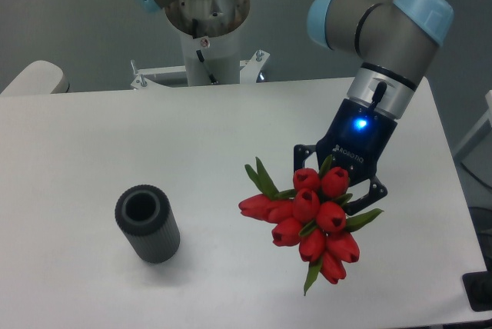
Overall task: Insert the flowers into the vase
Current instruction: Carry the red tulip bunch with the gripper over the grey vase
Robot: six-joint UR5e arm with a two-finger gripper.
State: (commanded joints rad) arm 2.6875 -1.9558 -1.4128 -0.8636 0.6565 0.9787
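Spanning most of the view, the white table [115, 137] carried the work area, with the arm's pedestal base [206, 14] mounted at its far edge. The UR5e arm [384, 18] entered from the upper right, grey links with pale blue joint caps, and angled down toward the right-hand part of the table. A blue light was lit on the wrist just above the black gripper housing.

The gripper [338, 187] was closed around the flowers [311, 221], its black fingers visible on either side of the bunch just behind the buds. The exact contact points were hidden by the blooms. The bunch pointed toward the camera and slightly left, red tulip buds packed tightly with narrow green leaves protruding at the upper left, right and bottom. It was clear of the table surface.

The vase [146, 224] stood on the table at lower left, well apart from the flowers. It was dark grey with ribbed sides, and its round mouth was open and unoccupied.
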